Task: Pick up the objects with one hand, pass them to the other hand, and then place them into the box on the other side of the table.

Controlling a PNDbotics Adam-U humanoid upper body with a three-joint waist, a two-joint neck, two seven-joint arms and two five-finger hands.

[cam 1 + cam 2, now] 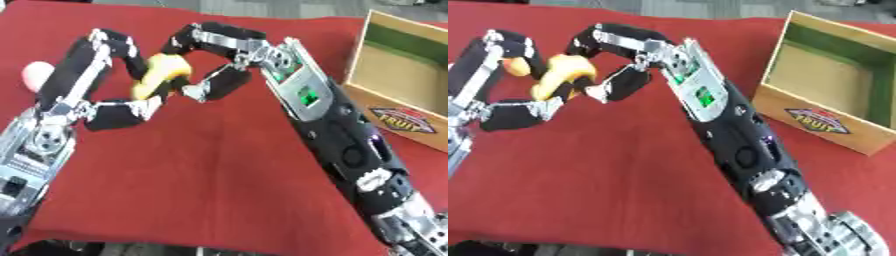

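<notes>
Left eye view has the two black arms rising from the lower corners and meeting in the upper left of the frame, above the red-covered counter (210,170). Between them sits a yellow object (162,74), plump and rounded in shape, lifted off the cloth. From the left side, the left hand (118,107) has its fingers curled round the lower end of the yellow object and up behind it. From the right, the right hand (214,55) arches over the top, its fingers bent down onto the same piece, so both hands grip it at once. At the left edge, behind the left arm, a pale pink rounded thing (35,75) lies on the cloth. Farther back at upper right stands the cardboard box (833,82), open-topped, with a fruit label on its near wall.
</notes>
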